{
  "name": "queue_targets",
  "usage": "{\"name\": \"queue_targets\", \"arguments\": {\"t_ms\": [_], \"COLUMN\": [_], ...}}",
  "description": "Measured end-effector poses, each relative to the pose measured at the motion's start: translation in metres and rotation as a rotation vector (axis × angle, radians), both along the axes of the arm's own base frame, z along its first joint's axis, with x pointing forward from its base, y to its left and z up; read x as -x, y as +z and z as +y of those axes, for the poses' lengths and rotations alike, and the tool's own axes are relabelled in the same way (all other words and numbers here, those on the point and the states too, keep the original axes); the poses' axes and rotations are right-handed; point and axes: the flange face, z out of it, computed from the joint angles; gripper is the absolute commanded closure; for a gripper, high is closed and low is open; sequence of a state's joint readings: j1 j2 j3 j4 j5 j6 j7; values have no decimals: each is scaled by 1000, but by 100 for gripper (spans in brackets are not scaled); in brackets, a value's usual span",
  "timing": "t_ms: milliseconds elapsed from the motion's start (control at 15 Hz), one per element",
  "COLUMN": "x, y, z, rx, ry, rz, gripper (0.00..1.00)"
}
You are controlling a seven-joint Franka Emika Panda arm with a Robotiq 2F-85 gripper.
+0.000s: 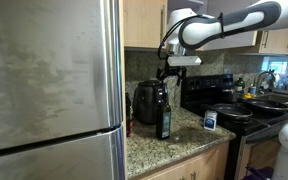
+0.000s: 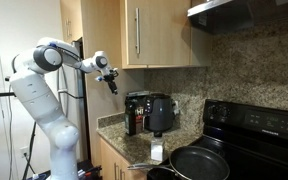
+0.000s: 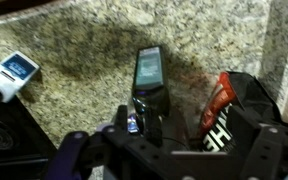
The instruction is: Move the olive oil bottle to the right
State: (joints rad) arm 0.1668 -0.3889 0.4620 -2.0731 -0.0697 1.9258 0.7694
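Right now my two-fingered black gripper (image 1: 167, 72) hangs in the air above the slim, dark glass olive oil bottle with its dark cap and bluish label (image 1: 163, 113), not touching it. In the wrist view my fingers (image 3: 72, 152) stand wide apart at the bottom edge, with nothing between them, and the bottle (image 3: 149, 85) shows from above, leaning away in the picture between the two.

The bottle stands upright on the speckled beige granite countertop (image 1: 189, 140), just beside the bulky black air fryer (image 1: 146, 102). In the wrist view a red-and-black bag sits to one side of the bottle, and a small blue-and-white boxy item (image 3: 12, 76) lies well apart on the other side, near the counter's edge. In an exterior view that same box (image 1: 210, 120) rests near the black stove (image 1: 234, 100).

In an exterior view my white arm (image 2: 44, 90) reaches out from its base, the gripper (image 2: 110, 82) higher than the bottle (image 2: 132, 118), and a round black frying pan (image 2: 199, 160) sits on the stove.
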Motion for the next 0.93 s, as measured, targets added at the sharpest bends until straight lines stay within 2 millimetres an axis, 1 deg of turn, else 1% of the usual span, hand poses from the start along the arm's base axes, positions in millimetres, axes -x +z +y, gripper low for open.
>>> {"name": "queue_targets", "arguments": {"t_ms": [200, 400, 533, 733, 933], "x": [14, 15, 8, -6, -15], "y": [-4, 0, 8, 26, 37], "z": [-8, -8, -1, 9, 11], "rx": [74, 80, 28, -43, -70], "ry": [-50, -60, -42, -16, -38], "rz": [128, 124, 48, -137, -304], "gripper": [0, 0, 0, 0, 0]}}
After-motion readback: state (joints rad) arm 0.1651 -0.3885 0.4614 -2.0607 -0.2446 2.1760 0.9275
